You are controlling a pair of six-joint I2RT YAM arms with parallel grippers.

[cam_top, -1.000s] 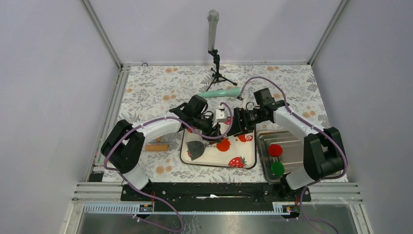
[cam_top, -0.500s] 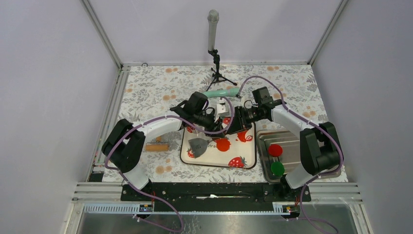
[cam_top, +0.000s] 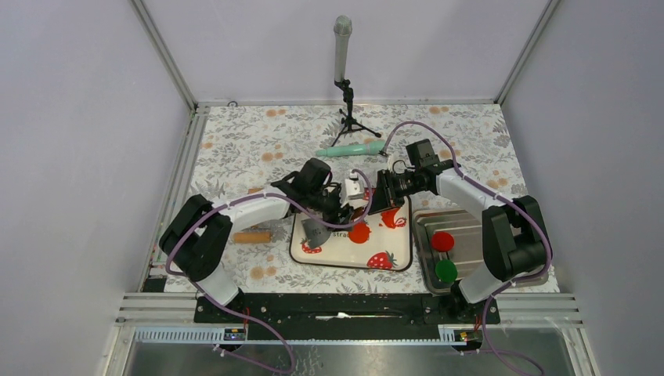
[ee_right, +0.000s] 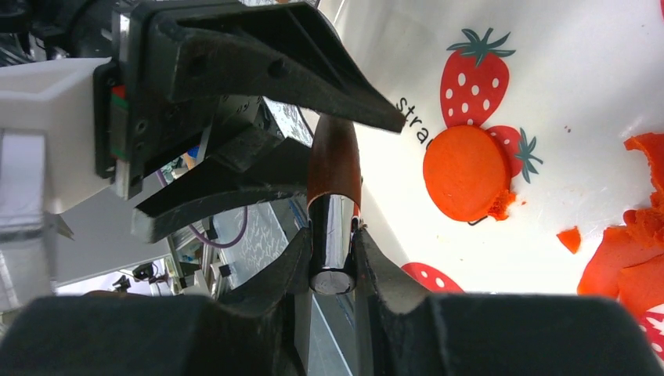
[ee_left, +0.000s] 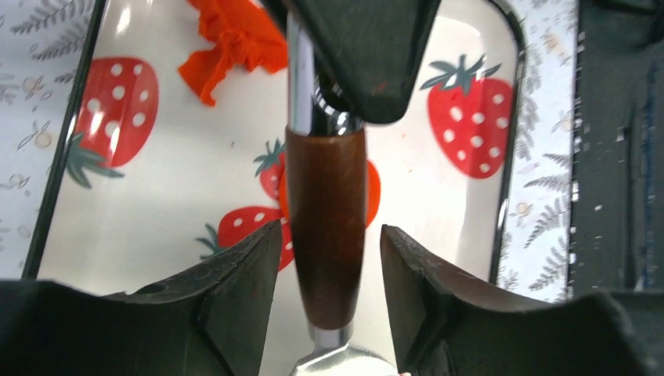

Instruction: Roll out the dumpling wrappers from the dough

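Orange-red dumpling wrapper [ee_right: 466,172], a clean round disc, lies flat on the strawberry-print tray [ee_left: 156,196], w/ ragged dough [ee_left: 235,39] scraps near it and one torn bit at its edge. R gripper [ee_right: 333,258] is clamped tight on the shiny metal end of a wood-handled tool [ee_right: 334,164] over the tray. L gripper [ee_left: 329,235] is partly spread, jaws either side of the brown handle w/ gaps, not gripping.

View edges crop the dough [ee_left: 235,43] and the tool [ee_left: 325,227].
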